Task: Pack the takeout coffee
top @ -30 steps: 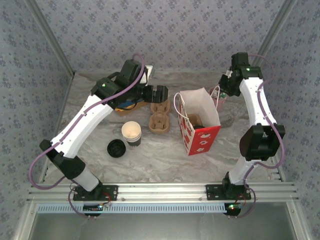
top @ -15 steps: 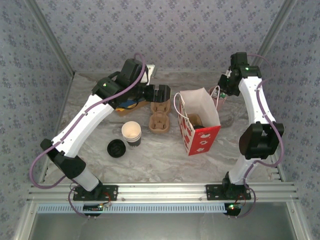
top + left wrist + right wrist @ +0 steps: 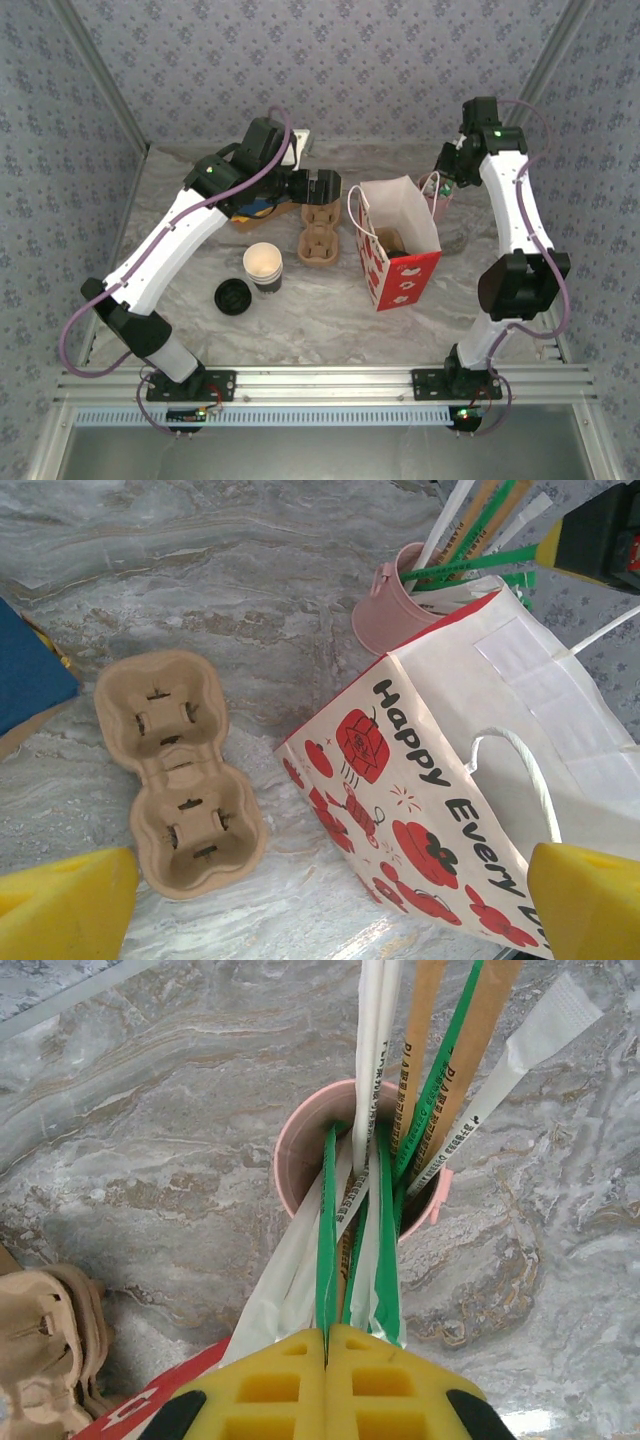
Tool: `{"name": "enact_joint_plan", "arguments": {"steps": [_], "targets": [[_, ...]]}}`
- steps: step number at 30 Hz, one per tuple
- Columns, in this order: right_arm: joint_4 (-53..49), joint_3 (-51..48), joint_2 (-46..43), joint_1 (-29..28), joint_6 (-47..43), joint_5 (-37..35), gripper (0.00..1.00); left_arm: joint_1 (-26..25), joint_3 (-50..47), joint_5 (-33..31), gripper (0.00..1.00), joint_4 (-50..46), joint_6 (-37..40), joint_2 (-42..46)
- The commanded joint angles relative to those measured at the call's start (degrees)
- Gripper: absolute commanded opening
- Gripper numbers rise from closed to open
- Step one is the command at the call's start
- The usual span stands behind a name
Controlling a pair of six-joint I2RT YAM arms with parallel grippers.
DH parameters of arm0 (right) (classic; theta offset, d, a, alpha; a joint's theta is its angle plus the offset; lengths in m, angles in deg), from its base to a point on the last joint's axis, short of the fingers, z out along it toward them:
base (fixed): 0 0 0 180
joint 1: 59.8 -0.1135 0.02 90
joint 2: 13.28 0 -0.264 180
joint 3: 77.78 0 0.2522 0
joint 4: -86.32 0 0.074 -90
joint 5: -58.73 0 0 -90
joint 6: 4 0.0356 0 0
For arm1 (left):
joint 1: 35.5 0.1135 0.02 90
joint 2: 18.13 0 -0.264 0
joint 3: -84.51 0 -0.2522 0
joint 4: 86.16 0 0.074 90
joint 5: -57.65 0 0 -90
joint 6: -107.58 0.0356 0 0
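1 right hand [image 3: 327, 1334] pinches green-striped wrapped straws [image 3: 383, 1240].

The table [image 3: 200, 560] is grey, veined marble. The paper bag [image 3: 420, 780] is white with red drawings and black letters. The paper cup [image 3: 263, 266] is cream inside, the lid [image 3: 232, 296] black. The cup carrier [image 3: 180, 770] is beige, the holder [image 3: 295, 1145] pink, the straw wrappers [image 3: 386, 1250] green, white and brown.

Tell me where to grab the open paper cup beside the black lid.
Probably its side wall just below the rim, reaching down from above: the paper cup stands upright, mouth open, apart from the black lid at its left.
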Motion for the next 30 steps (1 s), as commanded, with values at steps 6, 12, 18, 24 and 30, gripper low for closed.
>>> {"name": "enact_joint_plan", "arguments": {"steps": [6,12,18,24,30], "targets": [[-2.9,3.3,-7.6,-0.8,-1.6,-2.8,0.00,-0.2,-1.9,-1.5,1.00,3.8,0.1,3.4],[-1.3,1.9,-13.6,-1.3,-1.7,-3.9,0.00,-0.3,-3.3,-2.0,1.00,4.8,-0.5,5.4],[-0.1,1.8,-19.4,-1.8,-2.3,-3.7,0.00,-0.3,-5.6,-2.1,1.00,6.0,-1.5,7.7],[2.7,0.2,-27.5,-1.9,-2.5,1.1,0.00,-0.6,-7.4,-2.2,1.00,6.6,-2.3,9.5],[0.6,0.9,-34.0,-1.9,-2.3,8.3,0.00,-0.9,-9.1,-2.0,1.00,7.8,-2.9,11.4]]}}
